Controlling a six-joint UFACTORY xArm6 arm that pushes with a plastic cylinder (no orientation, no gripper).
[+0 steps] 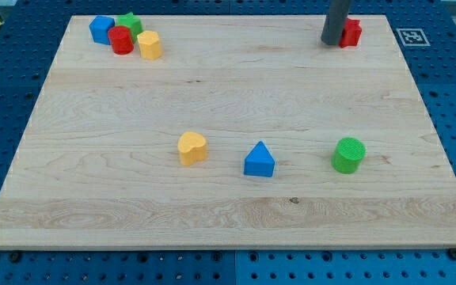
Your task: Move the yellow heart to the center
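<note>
The yellow heart [191, 148] lies on the wooden board [228, 79], left of the middle and toward the view's bottom. My tip [331, 42] is at the view's top right, touching or right beside the left side of a red block [350, 32]. The tip is far from the yellow heart, up and to its right.
A blue triangle [259, 160] sits just right of the heart. A green cylinder [348, 155] stands farther right. At the top left a blue block [100, 29], a red cylinder [121, 39], a green block [130, 24] and a yellow block [150, 45] cluster together.
</note>
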